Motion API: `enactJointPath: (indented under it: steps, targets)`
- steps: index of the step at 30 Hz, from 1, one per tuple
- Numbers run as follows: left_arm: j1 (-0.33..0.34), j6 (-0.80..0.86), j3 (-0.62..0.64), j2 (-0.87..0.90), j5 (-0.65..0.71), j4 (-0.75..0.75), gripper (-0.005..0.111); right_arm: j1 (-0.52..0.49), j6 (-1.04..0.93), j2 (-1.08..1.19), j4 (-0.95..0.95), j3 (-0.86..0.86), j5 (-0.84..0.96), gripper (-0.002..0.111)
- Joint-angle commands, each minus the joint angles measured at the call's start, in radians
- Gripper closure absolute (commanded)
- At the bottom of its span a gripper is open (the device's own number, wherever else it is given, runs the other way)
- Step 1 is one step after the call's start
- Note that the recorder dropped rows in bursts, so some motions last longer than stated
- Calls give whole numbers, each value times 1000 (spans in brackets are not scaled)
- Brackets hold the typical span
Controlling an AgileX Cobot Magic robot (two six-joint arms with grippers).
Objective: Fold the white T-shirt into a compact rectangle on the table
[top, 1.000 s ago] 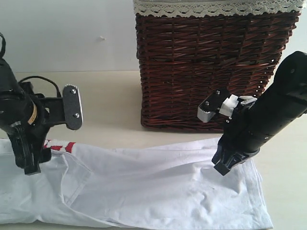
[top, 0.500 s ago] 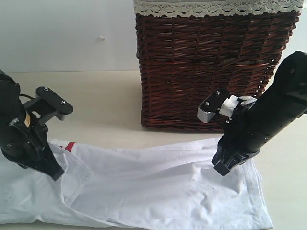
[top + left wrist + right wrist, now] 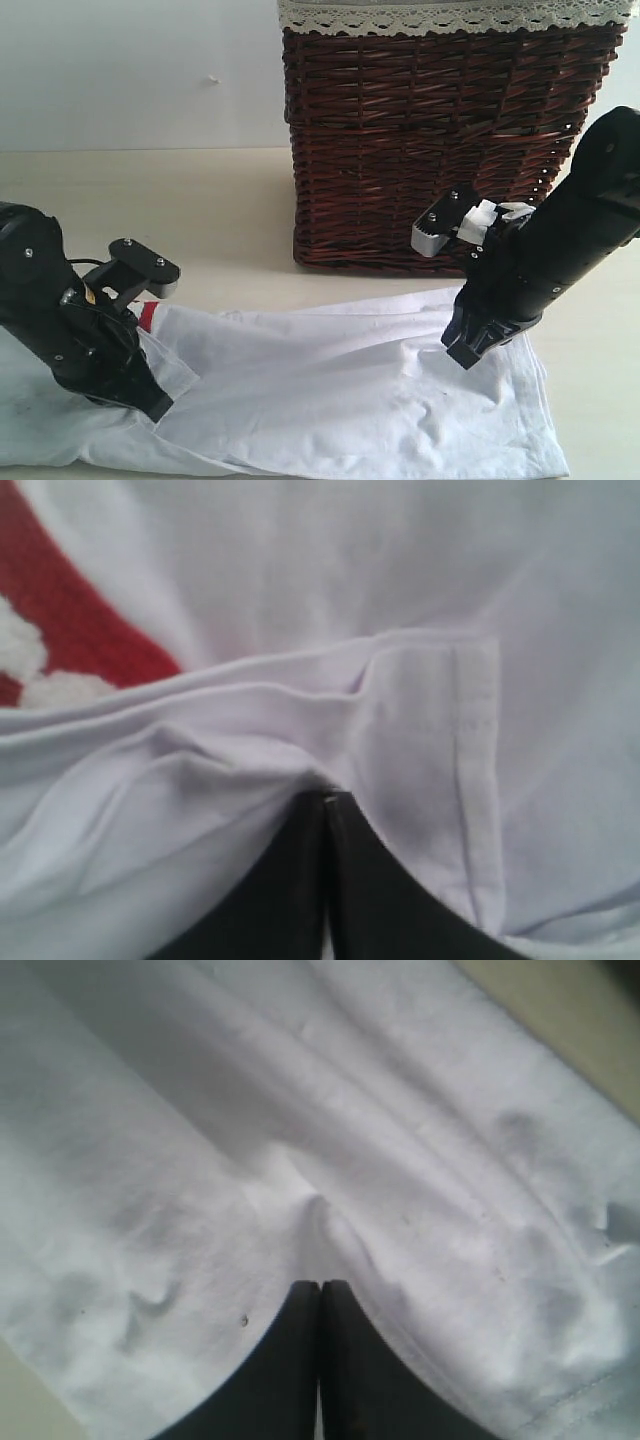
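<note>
left tool (image 3: 155,407) pinching white T-shirt (image 3: 330,395) hem fold, right tool (image 3: 465,352) closed above its fabric

The left gripper (image 3: 155,408) is the only thing that moves. A second ago its jaws stand wide apart, upright over the cloth. Now the arm leans low and its fingers (image 3: 285,890) press flat together, with a ridge of the white T-shirt (image 3: 340,390) pinched at their tips. The hemmed flap (image 3: 440,730) puckers just beyond those tips, and the red band (image 3: 85,630) is no longer right beside them.
</note>
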Motion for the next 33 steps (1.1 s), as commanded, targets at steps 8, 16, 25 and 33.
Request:
enactJointPath:
  steps: [8, 16, 25, 33]
  targets:
    - [252, 25, 5, -245, 134, 56, 104, -5, -6, 2, 3, 1, 5, 108]
    - [410, 25, 107, -146, 172, 9, 104, -5, -6, 2, 3, 1, 5, 108]
    - [452, 36, 72, -135, 71, -58, 104, -5, -6, 2, 3, 1, 5, 108]
    - [820, 309, 39, -224, 158, -457, 105, -5, -6, 2, 3, 1, 19, 108]
